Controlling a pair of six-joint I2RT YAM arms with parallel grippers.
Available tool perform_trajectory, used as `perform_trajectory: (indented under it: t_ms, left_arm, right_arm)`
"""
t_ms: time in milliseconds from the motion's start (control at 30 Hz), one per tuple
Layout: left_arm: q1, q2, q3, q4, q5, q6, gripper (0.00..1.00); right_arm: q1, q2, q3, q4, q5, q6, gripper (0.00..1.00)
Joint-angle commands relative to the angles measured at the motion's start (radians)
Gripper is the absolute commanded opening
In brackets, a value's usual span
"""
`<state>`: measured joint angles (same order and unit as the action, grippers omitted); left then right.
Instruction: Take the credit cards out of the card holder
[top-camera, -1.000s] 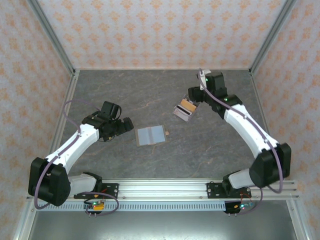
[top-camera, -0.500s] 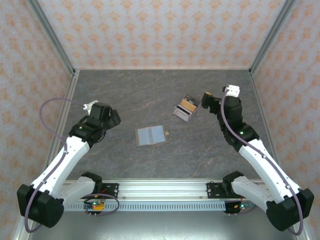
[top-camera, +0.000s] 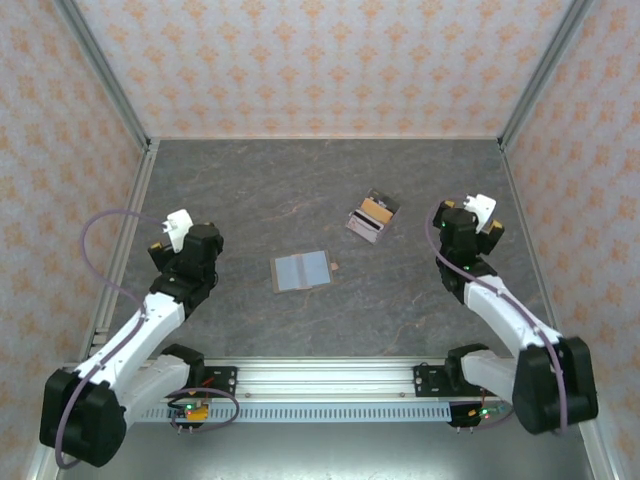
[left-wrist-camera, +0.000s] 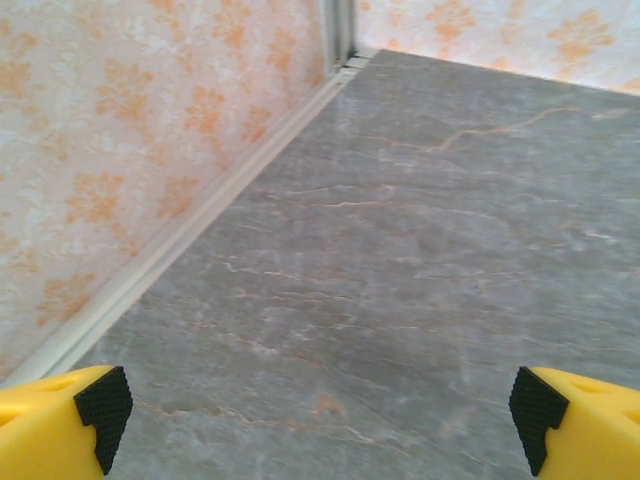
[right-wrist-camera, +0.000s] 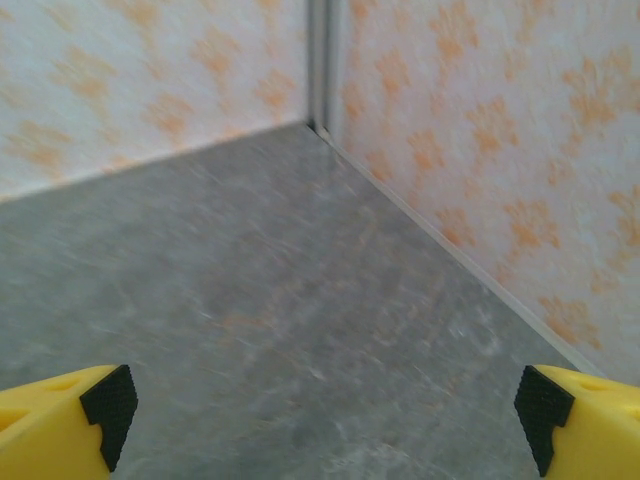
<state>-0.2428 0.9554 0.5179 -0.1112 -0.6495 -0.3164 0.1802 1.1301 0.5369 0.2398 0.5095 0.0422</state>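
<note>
Left gripper (left-wrist-camera: 318, 410): jaws stand at full spread, yellow fingers (left-wrist-camera: 60, 420) at the two lower corners of the left wrist view. Nothing is between them; bare grey table (top-camera: 300, 180) lies under the gap. The gripper faces the left wall and the far-left corner post.

Right gripper (right-wrist-camera: 324, 412): jaws likewise fully spread and holding nothing, with bare table surface in the gap. It faces the far-right corner, where the two patterned walls meet.

Card holder (top-camera: 301, 270): lies flat and open near the middle of the table, grey-blue inside facing up, with a small brown tab (top-camera: 335, 267) at its right edge. It sits between the left arm (top-camera: 150, 310) and the right arm (top-camera: 500, 310), well apart from both grippers and touched by neither. Each gripper points away from it, toward an outer corner.

Credit cards: whether any sit in the slots cannot be told from the overhead view.

Glossy piece with tan and dark parts (top-camera: 371, 220): lies tilted on the table, beyond and to the right of the card holder, apart from it and nearer the right arm.
</note>
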Motion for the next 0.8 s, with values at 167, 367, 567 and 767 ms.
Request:
perform_trajectory:
  t_ms: [167,367,567,767]
  left_arm:
    - [0.13,0.141,-0.145,0.474,0.093,0.135,1.0]
    - [0.241,0.218,-0.207,0.703,0.336,0.167,1.0]
    - [0.286,0.313,-0.235,0.889,0.555,0.204,1.0]
    - [0.286,0.422,-0.218,0.973,0.596,0.23,1.0]
  right_arm:
    - [-0.077,0.262,-0.059,0.322,-0.064,-0.031,0.99]
    - [-0.079,0.327,-0.094,0.451,-0.211,-0.077,0.99]
    - [-0.085,0.347,-0.144,0.553,-0.324,-0.111,0.99]
    - [-0.087,0.39,-0.166,0.628,-0.354,-0.126,0.99]
